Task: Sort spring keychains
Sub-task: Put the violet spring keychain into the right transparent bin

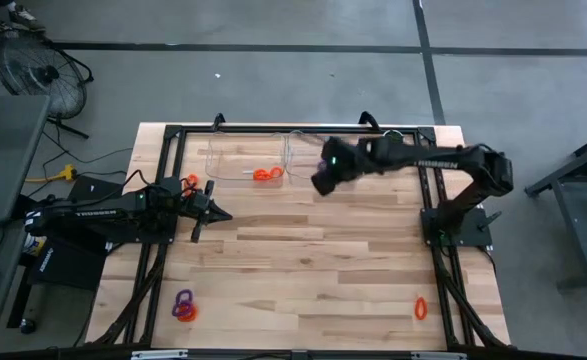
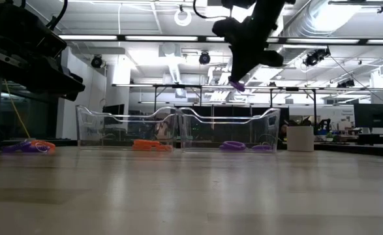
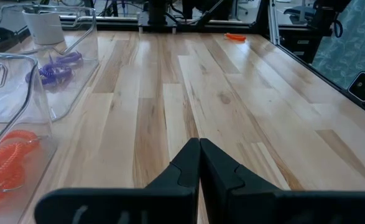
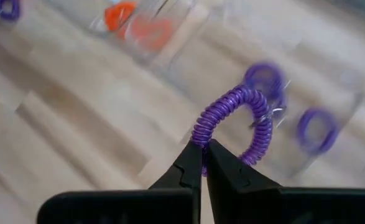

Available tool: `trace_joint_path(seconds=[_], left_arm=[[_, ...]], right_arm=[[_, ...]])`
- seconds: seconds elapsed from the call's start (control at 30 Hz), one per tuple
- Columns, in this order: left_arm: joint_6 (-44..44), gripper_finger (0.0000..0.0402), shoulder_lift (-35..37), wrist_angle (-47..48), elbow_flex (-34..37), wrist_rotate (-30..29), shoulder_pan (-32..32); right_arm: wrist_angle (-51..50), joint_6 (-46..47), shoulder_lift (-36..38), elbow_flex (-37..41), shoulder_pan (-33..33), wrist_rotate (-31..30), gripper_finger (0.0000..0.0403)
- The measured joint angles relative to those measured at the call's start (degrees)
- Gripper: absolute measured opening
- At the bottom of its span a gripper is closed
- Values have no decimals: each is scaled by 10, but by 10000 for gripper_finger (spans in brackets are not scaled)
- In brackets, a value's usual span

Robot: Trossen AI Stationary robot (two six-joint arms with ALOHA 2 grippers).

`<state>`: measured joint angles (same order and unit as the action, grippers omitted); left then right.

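Two clear bins [image 1: 245, 160] side by side at the far edge of the table [image 1: 313, 270], taken here as the landmark. Well off to the left of the bins and toward the near corner, a purple keychain with an orange one [image 1: 183, 307], touching. Left of the bins and a little nearer, left gripper [image 1: 223, 214] low over the wood, fingers pressed together, nothing between them. Just behind that arm, close to the left bin's corner, another orange coil [image 1: 190, 183]. Inside the left bin, orange keychains [image 1: 266, 174] in a small heap. Inside the right bin, purple keychains [image 2: 232, 146] lying flat on the floor of it. Above the right bin, right gripper [image 4: 203, 167] hanging high, fingers clamped tight on a purple keychain [image 4: 237, 118], coil arching out from the tips and clear of everything. Just past the right bin, a small white cup [image 2: 301, 138] standing upright. Far right of the bins, down near the front corner, one lone orange keychain [image 1: 420, 307] flat on the boards.
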<state>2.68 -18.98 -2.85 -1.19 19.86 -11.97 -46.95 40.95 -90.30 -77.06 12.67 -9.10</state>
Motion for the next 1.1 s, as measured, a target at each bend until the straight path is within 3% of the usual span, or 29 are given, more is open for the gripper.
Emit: trace_joint_path(seconds=[0.23, 0.6, 0.9, 1.1], left_arm=[[0, 1, 0, 0, 0, 0, 0], [0, 1, 0, 0, 0, 0, 0], [0, 1, 0, 0, 0, 0, 0], [0, 1, 0, 0, 0, 0, 0]], right_arm=[[14, -150, -13, 2, 104, 39, 0], [7, -336, -102, 2, 185, 161, 0], [-32, -432, -145, 2, 226, 164, 2], [-32, -476, -148, 2, 230, 166, 43]])
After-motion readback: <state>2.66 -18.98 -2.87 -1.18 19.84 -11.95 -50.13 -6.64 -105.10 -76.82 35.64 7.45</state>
